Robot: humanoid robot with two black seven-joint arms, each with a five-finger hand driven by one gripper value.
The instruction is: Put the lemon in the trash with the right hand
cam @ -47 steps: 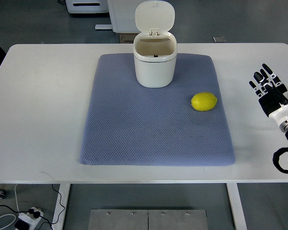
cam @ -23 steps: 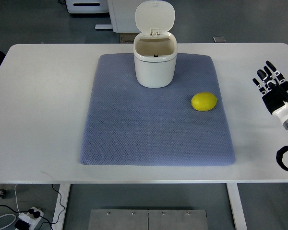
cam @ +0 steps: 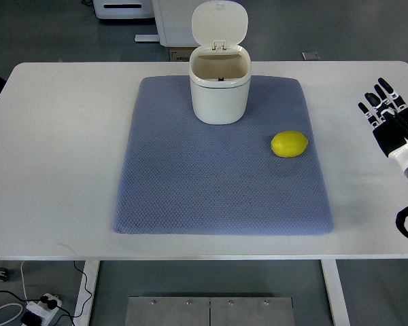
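Mat point(cam: 211, 183): grey-blue, lies flat on the white table point(cam: 54, 149) before me.
Lemon point(cam: 289, 144): rests on the mat's right side, untouched.
My right hand point(cam: 389, 119): over the table's right edge, well apart from the lemon, fingers spread, holding nothing.
Trash point(cam: 219, 85): white bin at the mat's far edge, lid up.

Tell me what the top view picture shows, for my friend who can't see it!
A yellow lemon lies on a blue-grey mat on a white table, untouched. Behind it on the mat stands a white trash bin, lid flipped up. The right robot hand hovers open near the table's right edge, well clear of the lemon.
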